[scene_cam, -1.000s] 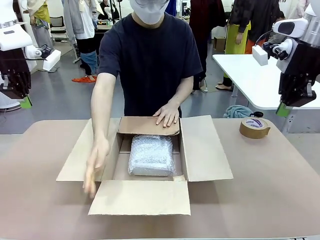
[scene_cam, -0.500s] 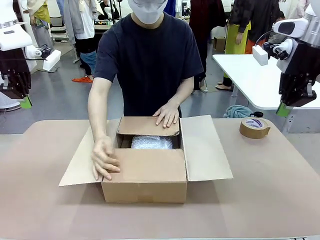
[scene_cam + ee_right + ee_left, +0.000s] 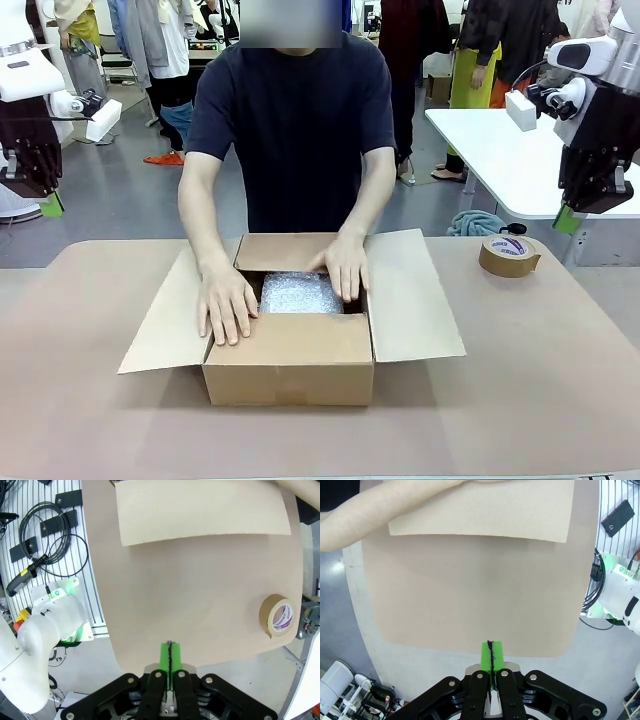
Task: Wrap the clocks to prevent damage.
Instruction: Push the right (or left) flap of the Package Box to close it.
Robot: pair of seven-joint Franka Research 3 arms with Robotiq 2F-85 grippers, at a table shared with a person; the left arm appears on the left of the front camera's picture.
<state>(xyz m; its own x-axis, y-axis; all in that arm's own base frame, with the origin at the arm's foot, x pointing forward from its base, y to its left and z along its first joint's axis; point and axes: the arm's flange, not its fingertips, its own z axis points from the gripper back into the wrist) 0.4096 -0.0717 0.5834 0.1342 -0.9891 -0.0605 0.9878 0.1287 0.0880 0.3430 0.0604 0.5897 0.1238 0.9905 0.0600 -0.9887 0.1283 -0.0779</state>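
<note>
Table [image 3: 520, 400]: a brown top with an open cardboard box [image 3: 288, 378] at its middle. The step in hand is judged to be closing the box over the packed item. The near flap [image 3: 290, 338] is folded in under the person's hand [image 3: 228, 308], the far flap [image 3: 290, 250] leaves the contents uncovered, and the left side flap [image 3: 165, 320] and right side flap [image 3: 410, 295] lie spread outward. The bubble-wrapped bundle [image 3: 300, 293], presumably a clock, sits inside the box towards the far wall, with the person's other hand [image 3: 348, 270] at its edge. To do this well, the bundle should be pressed level below the rim before the flaps meet, with the side flaps folded last, so that no seam bears on it. Open room: bare table lies outside both spread flaps and along the near edge. The roll of tape [image 3: 508, 255] lies well apart, near the far right edge. The left gripper [image 3: 491, 652] and right gripper [image 3: 170, 655] hang high beyond the table's ends, each with its green pads pressed together and holding nothing
</note>
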